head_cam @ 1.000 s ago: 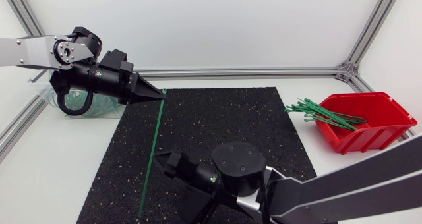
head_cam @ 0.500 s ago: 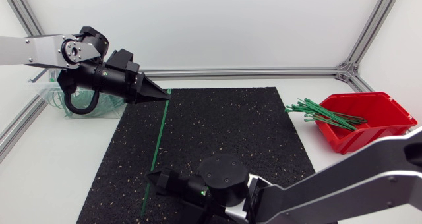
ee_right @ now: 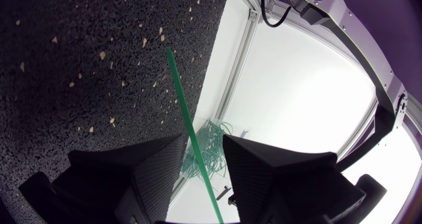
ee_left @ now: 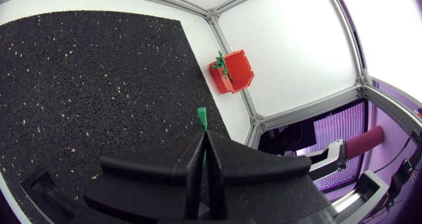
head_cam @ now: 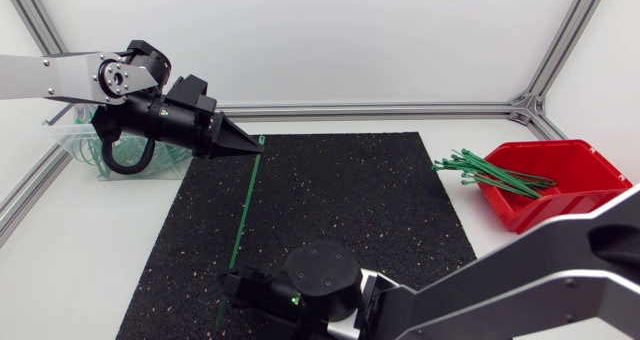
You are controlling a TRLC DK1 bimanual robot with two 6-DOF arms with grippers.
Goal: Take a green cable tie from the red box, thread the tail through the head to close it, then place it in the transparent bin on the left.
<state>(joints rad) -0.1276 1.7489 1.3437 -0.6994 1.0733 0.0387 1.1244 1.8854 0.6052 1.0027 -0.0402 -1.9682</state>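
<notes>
Our left pincer (head_cam: pixel 258 148) has edged to the right across the tabletop, carrying the upper end of the green cable tie (head_cam: pixel 241 212) with it, so the strip now leans more. Our right pincer (head_cam: pixel 228 285) has slid down along the tie, from mid-length to near its lower end by the black mat's (head_cam: pixel 340 195) near edge.

A white table (head_cam: pixel 90 270) is seen from above. A big black mat (head_cam: pixel 340 200) with small pale specks is laid flat on the middle of it, from the near edge almost to the far edge. A red box (head_cam: pixel 548 212) is set on the white top at the right, near the mat. A see-through bin (head_cam: pixel 72 145) is set at the far left, just beside the mat's far left corner. White top is seen on both sides of the mat.
</notes>
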